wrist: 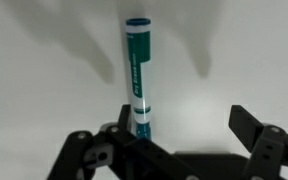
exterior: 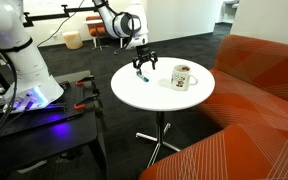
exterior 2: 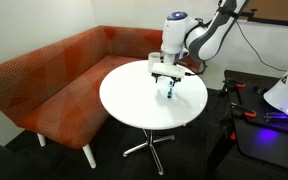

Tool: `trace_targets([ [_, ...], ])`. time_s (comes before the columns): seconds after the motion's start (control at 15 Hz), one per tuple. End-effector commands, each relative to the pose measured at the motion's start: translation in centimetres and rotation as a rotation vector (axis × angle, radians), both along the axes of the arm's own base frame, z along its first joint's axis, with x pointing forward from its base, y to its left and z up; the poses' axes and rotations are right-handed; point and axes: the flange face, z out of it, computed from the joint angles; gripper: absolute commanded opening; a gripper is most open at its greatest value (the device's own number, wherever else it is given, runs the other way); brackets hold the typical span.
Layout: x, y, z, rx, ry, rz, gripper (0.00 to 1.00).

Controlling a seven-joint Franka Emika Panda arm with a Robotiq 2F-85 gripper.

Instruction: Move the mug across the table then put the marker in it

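Note:
The white mug point(exterior: 181, 77) with a dark print stands on the round white table point(exterior: 134, 96), on the side near the orange sofa. I can make it out in the exterior view that shows the arm from the front. The marker point(wrist: 138, 75) is blue-green with a white band and lies on the table top; it also shows in both exterior views point(exterior: 141, 75) point(exterior 2: 169, 93). My gripper point(wrist: 184, 135) is low over the marker's near end, jaws wide open, and the marker lies right beside one finger. The gripper also shows in both exterior views point(exterior: 142, 63) point(exterior 2: 165, 79). The mug is to one side of the gripper, apart from it.
An orange corner sofa point(exterior 2: 44, 80) wraps round the far side of the table point(exterior 2: 124, 100). The robot base and a black bench with red clamps point(exterior: 44, 105) stand close to the table's other side.

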Motion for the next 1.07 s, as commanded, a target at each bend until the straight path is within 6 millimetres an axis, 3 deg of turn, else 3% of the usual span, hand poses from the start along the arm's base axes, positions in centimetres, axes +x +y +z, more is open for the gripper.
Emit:
trace_targets([
  [0.0,0.4,-0.3,-0.9,0.04,-0.006,0.009,1.0],
  [0.87,-0.3,-0.5,-1.9,0.098,0.041,-0.028,1.0],
  [0.93,-0.3,-0.5,-2.1,0.099,0.043,-0.032,0.75],
  [1.0,-0.4,-0.5,-2.1,0.099,0.046,-0.033,0.74],
])
